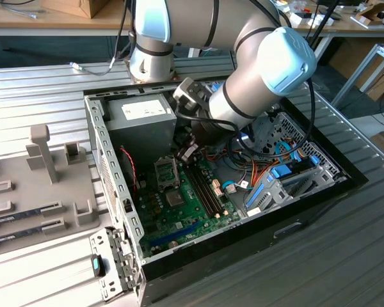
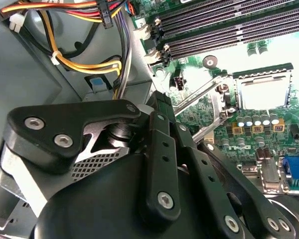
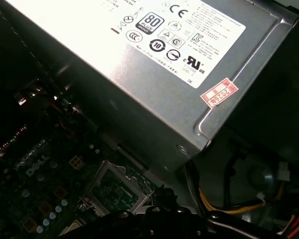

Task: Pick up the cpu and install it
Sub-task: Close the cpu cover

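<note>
Starting at the exterior view's left, you've got the grey fixture tray [image 1: 19, 182] outside the case, with memory sticks [image 1: 32, 210] lying in its slots. I'd say they're parked there so each part presents at a known spot. Moving right, the open computer case [image 1: 109, 167] lies on its side, so the motherboard [image 1: 185, 214] faces up and your arm can reach down into it. At the far end sits the power supply [image 1: 141, 115], the big grey box with the white label. It crowds the socket, which likely explains the arm's slanted reach.

Next comes the cpu socket [image 1: 166, 170]. In the second wrist view its retention lever [image 2: 199, 97] looks swung up, ready to take a chip. The socket bed [image 2: 263, 93] glares pale there but looks dark green in the first wrist view [image 3: 114, 191], so I judge it unfilled, without certainty. Your gripper [image 1: 189, 152] hangs low just beside the socket, near the power supply's corner. It's fully shut and carries nothing, but I can't tell you where the cpu is right now.

Further right are the memory slots [image 1: 206, 187], then the cable bundle [image 1: 269, 167].
</note>
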Controlling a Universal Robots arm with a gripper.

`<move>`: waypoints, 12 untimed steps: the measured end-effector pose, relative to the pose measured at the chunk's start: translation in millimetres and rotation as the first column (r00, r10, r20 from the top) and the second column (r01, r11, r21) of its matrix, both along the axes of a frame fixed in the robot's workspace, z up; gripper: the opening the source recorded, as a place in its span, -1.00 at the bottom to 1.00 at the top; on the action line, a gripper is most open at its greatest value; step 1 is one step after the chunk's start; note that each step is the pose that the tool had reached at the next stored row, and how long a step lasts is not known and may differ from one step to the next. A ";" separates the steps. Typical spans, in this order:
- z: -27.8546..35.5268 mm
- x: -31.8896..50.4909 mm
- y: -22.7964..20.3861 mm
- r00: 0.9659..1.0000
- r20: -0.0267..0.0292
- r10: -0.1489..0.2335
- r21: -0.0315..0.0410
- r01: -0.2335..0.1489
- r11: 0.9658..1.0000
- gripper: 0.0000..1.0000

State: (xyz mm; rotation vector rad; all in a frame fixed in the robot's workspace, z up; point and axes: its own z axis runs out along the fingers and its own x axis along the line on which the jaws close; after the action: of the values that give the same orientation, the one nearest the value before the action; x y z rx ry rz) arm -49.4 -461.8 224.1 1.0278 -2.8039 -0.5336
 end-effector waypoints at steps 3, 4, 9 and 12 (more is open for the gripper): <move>1.1 0.0 0.0 1.000 0.000 0.001 0.002 -0.001 1.000 -0.79; 1.2 0.0 0.0 1.000 0.000 0.001 0.002 -0.001 1.000 -0.79; 2.3 -0.4 0.0 1.000 0.000 0.002 0.015 -0.002 1.000 -0.79; 4.1 -0.4 -0.2 1.000 0.000 0.002 0.025 -0.002 1.000 -0.79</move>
State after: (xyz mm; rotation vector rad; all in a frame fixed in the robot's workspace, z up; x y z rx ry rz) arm -49.7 -462.0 228.3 1.0350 -2.8030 -0.5699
